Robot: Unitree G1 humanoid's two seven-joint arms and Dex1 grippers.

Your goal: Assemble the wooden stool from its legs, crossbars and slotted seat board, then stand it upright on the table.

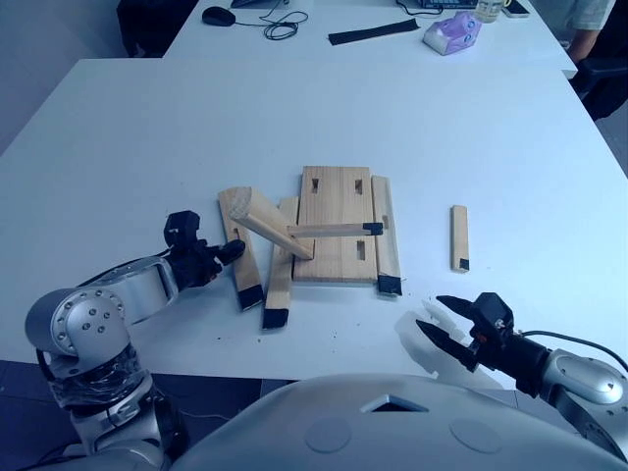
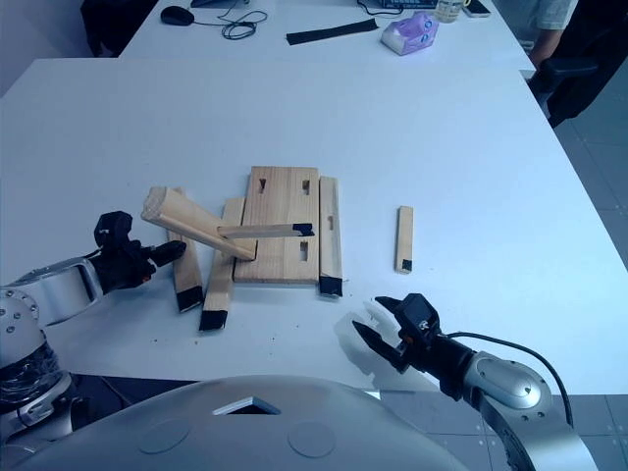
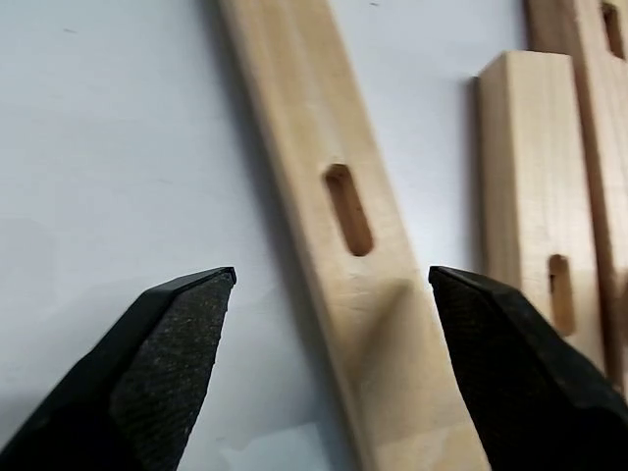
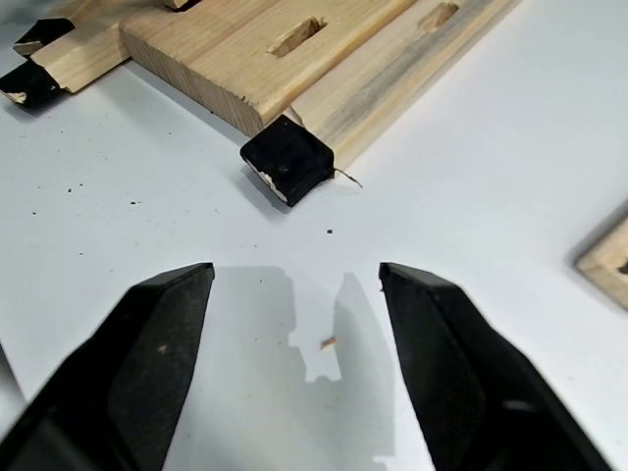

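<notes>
The slotted seat board [image 1: 334, 222] lies flat at the table's middle. One leg [image 1: 268, 223] is propped up at a slant, joined to a thin crossbar [image 1: 339, 230] that sticks out in the air above the board. Two more legs [image 1: 279, 277] with black feet lie flat left of the board, and another leg [image 1: 387, 238] lies along its right edge. A short crossbar [image 1: 459, 237] lies apart to the right. My left gripper [image 1: 228, 253] is open, its fingers straddling the leftmost flat leg [image 3: 339, 211] just above it. My right gripper [image 1: 434, 318] hovers open near the front edge, short of a black foot [image 4: 287, 158].
The white table [image 1: 128, 147] has free room to the left, the right and behind the parts. A second table behind carries a mouse [image 1: 218, 16], cables and a purple box [image 1: 451, 33].
</notes>
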